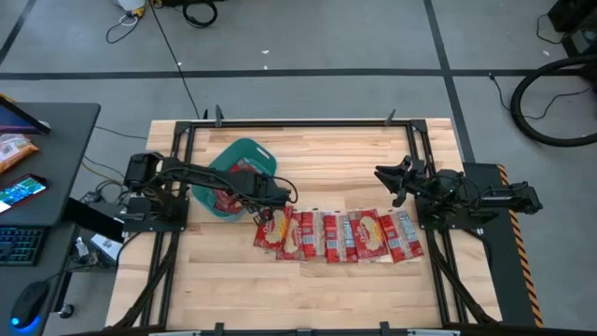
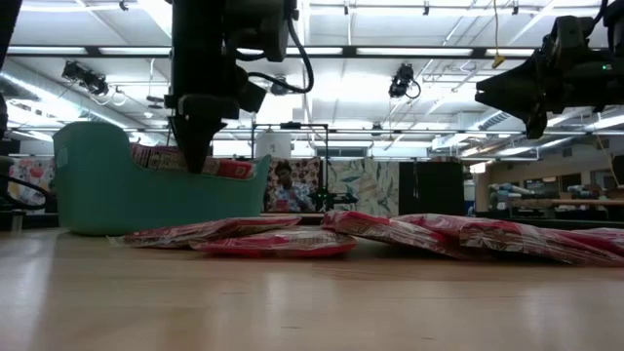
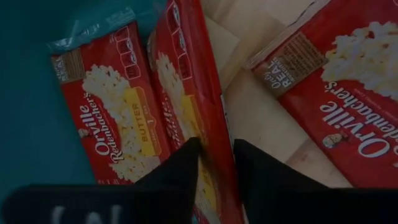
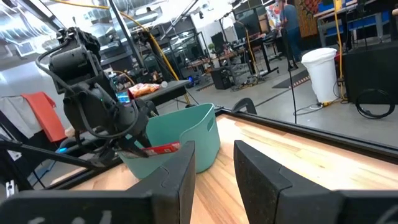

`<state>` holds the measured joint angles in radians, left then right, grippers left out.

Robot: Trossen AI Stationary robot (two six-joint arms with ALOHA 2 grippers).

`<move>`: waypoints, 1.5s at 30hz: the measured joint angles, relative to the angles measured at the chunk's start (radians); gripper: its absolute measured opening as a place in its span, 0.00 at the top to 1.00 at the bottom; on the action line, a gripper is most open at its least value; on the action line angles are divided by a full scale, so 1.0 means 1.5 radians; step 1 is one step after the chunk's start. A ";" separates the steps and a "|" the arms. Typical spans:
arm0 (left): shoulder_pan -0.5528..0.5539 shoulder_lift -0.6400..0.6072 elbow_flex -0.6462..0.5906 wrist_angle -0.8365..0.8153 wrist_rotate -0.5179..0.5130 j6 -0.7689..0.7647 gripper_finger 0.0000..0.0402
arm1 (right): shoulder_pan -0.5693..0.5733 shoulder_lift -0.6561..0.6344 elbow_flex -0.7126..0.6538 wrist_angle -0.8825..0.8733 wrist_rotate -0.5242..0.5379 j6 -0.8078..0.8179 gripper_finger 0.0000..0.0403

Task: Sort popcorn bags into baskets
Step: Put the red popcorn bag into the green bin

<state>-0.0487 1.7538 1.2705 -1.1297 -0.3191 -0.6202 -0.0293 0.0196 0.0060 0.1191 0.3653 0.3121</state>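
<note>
The teal basket stands at the table's far left; it also shows in the low view. One popcorn bag lies flat on its floor. My left gripper is above the basket's right rim, closing on another popcorn bag. That bag shows at rim height in the low view. Several more bags lie overlapping in a row on the table, right of the basket. My right gripper is raised at the table's right, open and empty. My left gripper is closing its two fingers around the popcorn bag, toward the bag's two flat faces near one long edge. The fingers point down from above. The bag stands on edge, slanting along the basket's rim; whether it rests on the rim I cannot tell.
The row of bags covers the table's middle, from near the basket toward the right arm. Bare wood lies toward the near edge. A desk with a keyboard and a phone stands left of the table.
</note>
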 joint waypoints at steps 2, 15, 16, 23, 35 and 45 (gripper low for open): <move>0.002 -0.003 0.000 -0.006 0.001 -0.009 0.83 | 0.000 0.000 0.000 0.000 0.000 0.000 0.71; 0.013 -0.023 0.031 -0.080 0.027 -0.025 0.98 | 0.000 0.000 0.000 0.010 0.000 0.000 0.71; 0.016 -0.023 0.044 -0.101 0.023 -0.026 0.98 | 0.000 0.000 0.000 0.011 0.000 0.000 0.71; 0.035 -0.024 0.104 -0.257 -0.067 -0.090 0.99 | 0.000 0.000 0.000 0.014 0.000 0.000 0.71; 0.065 -0.023 0.000 -0.216 -0.163 -0.120 0.98 | 0.000 0.000 0.000 0.014 0.000 0.000 0.71; 0.070 -0.023 -0.005 -0.213 -0.147 -0.115 0.76 | 0.000 0.000 0.000 0.014 0.000 0.000 0.71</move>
<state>0.0568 1.7191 1.2635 -1.4498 -0.5396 -0.7922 -0.0292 0.0196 0.0059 0.1402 0.3649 0.3119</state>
